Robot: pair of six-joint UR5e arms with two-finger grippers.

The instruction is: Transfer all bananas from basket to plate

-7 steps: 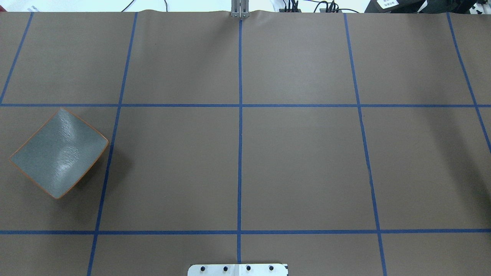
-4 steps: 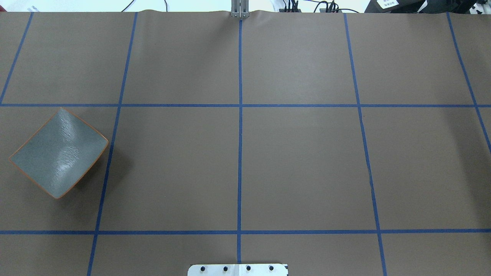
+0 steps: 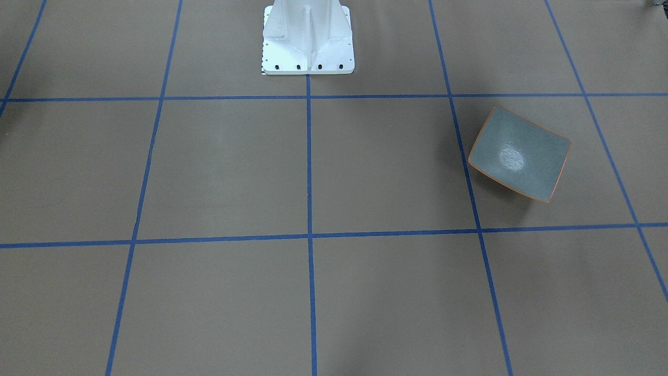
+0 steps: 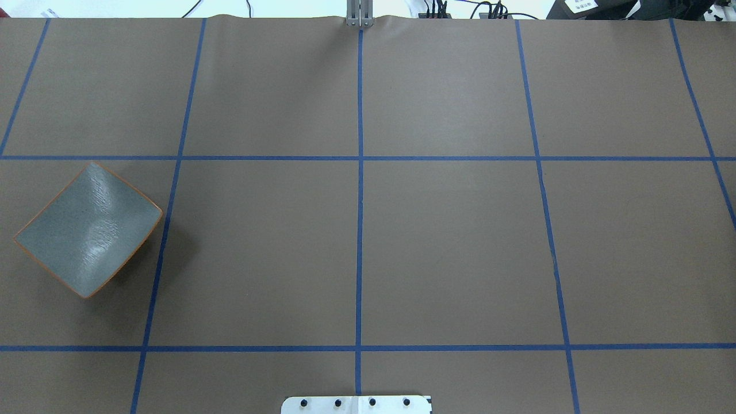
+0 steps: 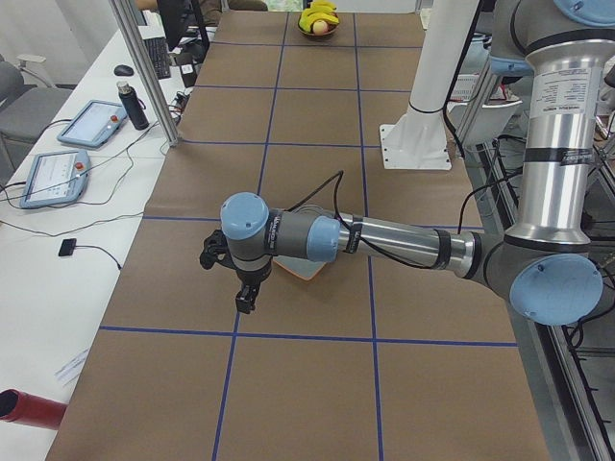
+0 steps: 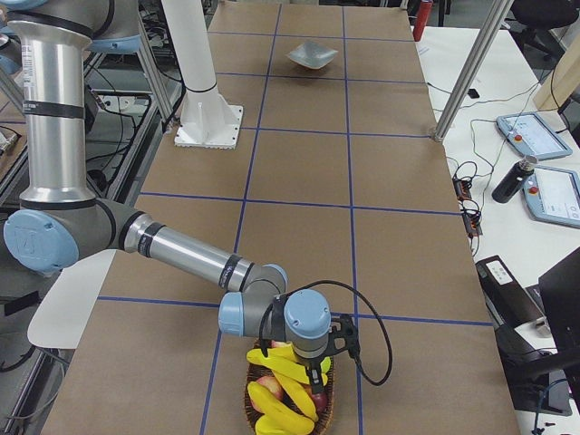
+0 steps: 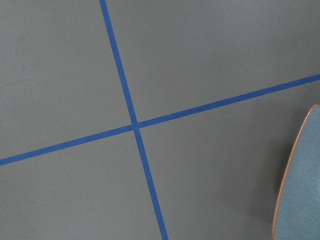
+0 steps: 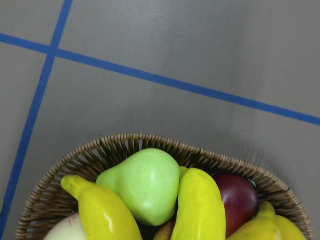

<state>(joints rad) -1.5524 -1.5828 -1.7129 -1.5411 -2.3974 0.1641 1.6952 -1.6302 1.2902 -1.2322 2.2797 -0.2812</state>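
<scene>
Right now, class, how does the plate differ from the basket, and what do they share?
The plate is square, smooth and grey-blue; the basket is round, brown woven wicker. The plate is empty; the basket is heaped with bananas and a green pear. The plate lies at the robot's left end, the basket at its right. Both sit open-topped on the table.

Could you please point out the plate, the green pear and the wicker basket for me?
plate [image 4: 89, 230], overhead exterior view, its bare centre.
green pear [image 8: 142, 185], right wrist-mounted view, its rounded middle.
wicker basket [image 8: 135, 141], right wrist-mounted view, its far woven rim.
</scene>
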